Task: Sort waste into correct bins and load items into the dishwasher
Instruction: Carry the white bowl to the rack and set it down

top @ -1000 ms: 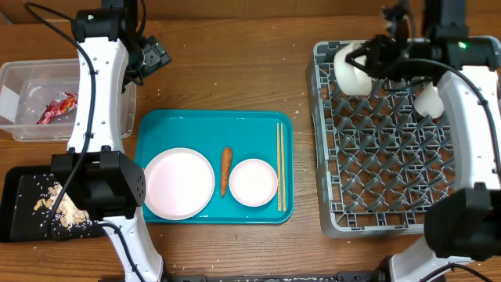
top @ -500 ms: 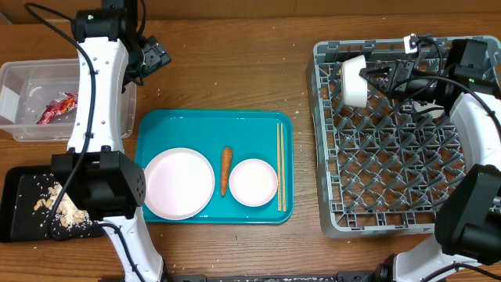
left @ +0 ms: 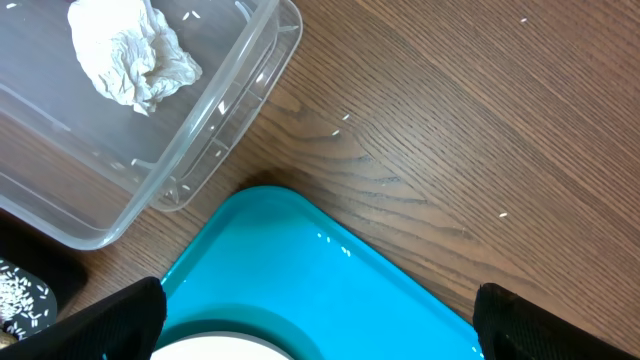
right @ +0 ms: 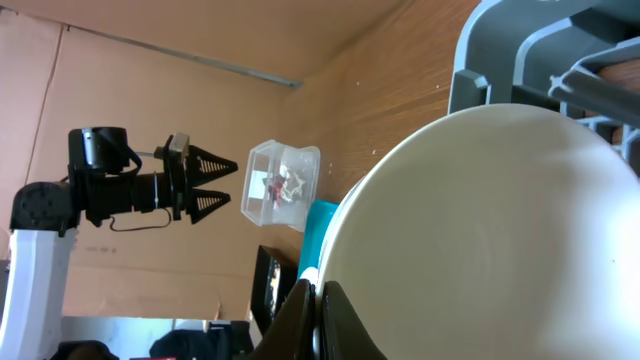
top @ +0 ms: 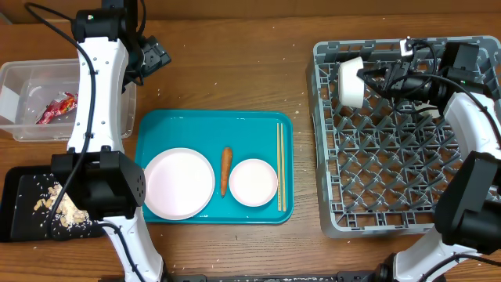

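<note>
My right gripper (top: 374, 78) is shut on the rim of a white bowl (top: 352, 81) and holds it on its side over the far left corner of the grey dish rack (top: 391, 157). In the right wrist view the bowl (right: 500, 240) fills the lower right of the frame, with the fingers (right: 318, 310) pinching its edge. My left gripper (top: 156, 56) is open and empty, above the table beyond the teal tray (top: 215, 125). On the tray lie a white plate (top: 178, 182), a carrot (top: 225, 170), a small white dish (top: 253, 182) and chopsticks (top: 279, 166).
A clear bin (top: 31, 86) at the far left holds a red wrapper (top: 57, 108); the left wrist view shows crumpled tissue (left: 130, 55) in it. A black bin (top: 19, 196) with food scraps (top: 59, 205) stands at the front left.
My right arm turned the bowl onto its side, lowering it slightly at the rack's far left corner. The left arm has not moved.
</note>
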